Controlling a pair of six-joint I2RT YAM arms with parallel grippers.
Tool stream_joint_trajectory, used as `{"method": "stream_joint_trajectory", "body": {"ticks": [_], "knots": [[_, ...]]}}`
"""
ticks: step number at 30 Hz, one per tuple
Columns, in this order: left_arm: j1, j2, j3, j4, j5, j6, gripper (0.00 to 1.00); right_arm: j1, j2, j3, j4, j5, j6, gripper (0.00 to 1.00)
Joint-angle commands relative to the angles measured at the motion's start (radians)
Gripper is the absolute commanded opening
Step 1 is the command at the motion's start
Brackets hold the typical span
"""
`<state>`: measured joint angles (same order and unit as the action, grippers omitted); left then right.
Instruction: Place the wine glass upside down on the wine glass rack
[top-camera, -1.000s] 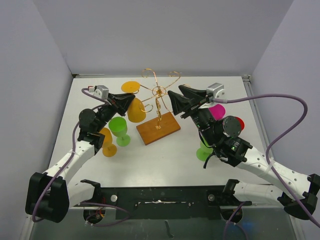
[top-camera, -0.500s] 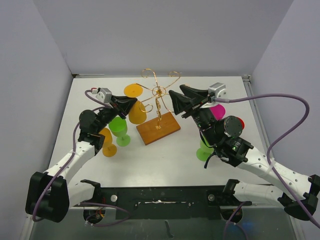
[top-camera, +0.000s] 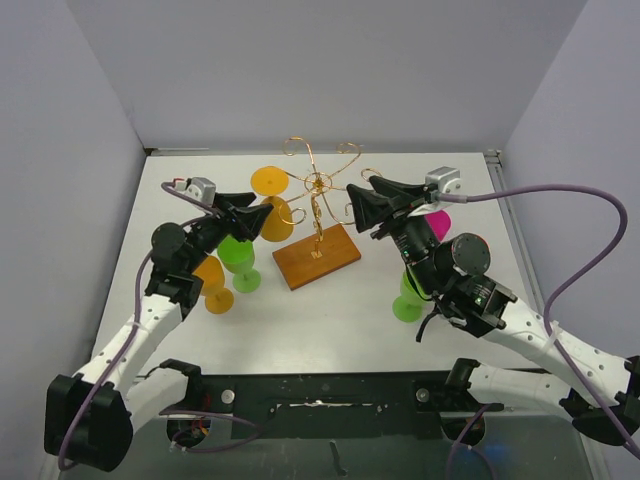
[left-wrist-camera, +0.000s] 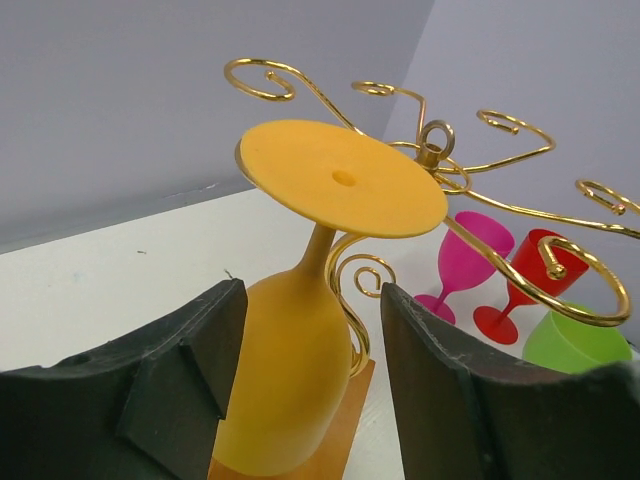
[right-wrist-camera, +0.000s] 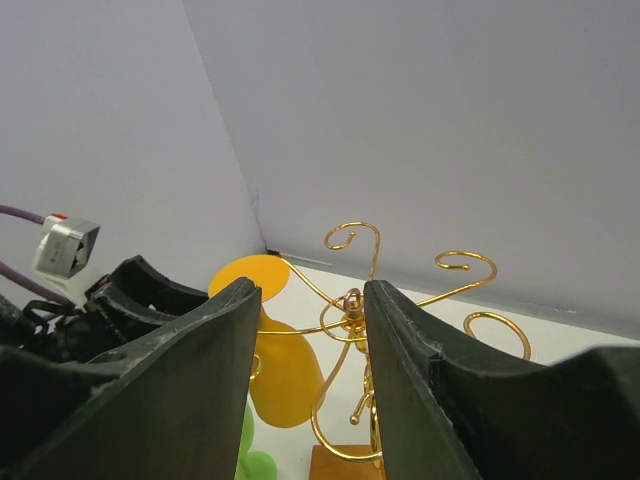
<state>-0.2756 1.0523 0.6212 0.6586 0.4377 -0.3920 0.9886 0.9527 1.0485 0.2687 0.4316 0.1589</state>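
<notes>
Noted left of the wine glass rack (top-camera: 316, 186): left gripper (left-wrist-camera: 312, 295), jaws spread either side of the orange wine glass (left-wrist-camera: 295, 385) bowl, not pinching. Hanging upside down, foot over the rack's left arm. Right of rack: right gripper (right-wrist-camera: 310, 295), jaws spread, empty.

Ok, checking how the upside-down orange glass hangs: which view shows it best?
Left wrist: the orange glass is close, foot and stem clear. Top external shows it small; right wrist, partly hidden.
</notes>
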Motion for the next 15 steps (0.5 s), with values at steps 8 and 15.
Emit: {"method": "stream_joint_trajectory", "body": {"ticks": [8,15], "knots": [[0.0,-0.287,0.102,-0.487,-0.219,0.004,0.59,-0.006,-0.032,0.097,-0.357,0.222,0.209,0.5],[0.0,-0.411,0.124,-0.636,-0.149,0.056,0.67,-0.011,-0.04,0.13,-0.881,0.41,0.555,0.53]]}}
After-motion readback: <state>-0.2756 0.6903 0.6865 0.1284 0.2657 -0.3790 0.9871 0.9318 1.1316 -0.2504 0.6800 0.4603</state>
